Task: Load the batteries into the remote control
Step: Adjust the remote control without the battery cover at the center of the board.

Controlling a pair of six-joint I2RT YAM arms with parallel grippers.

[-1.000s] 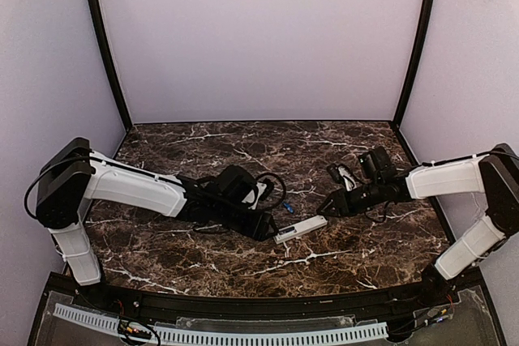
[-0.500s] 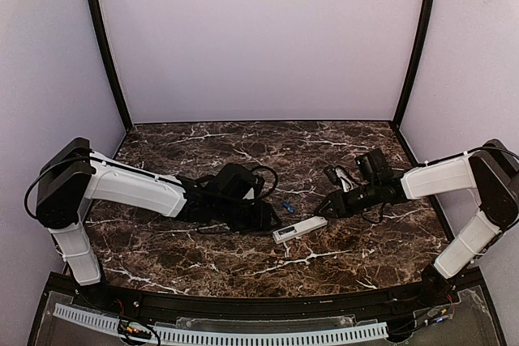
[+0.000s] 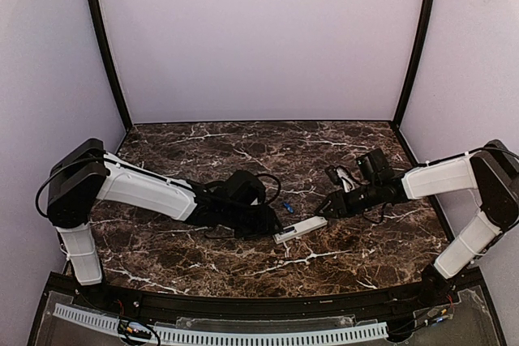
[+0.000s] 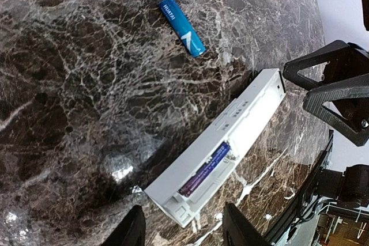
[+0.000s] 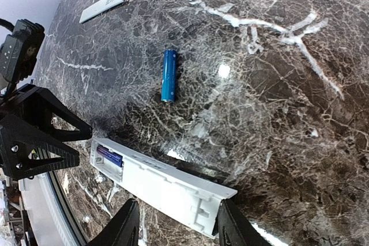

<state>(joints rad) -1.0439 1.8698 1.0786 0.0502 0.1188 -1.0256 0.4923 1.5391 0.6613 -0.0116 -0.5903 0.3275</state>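
Near the middle of the worktop (image 3: 162,257), a little toward its near edge, lies the remote control (image 4: 242,125), its bay open and one battery (image 4: 203,171) already seated. The second battery (image 4: 181,26) lies loose just beyond it, toward the far edge. The step in hand looks to be taking hold of the remote: grip it near its end and keep it level. The left pincer (image 4: 183,227) and right pincer (image 5: 176,229) both stand wide at opposite ends of the remote, holding nothing; whether either touches it I cannot tell.
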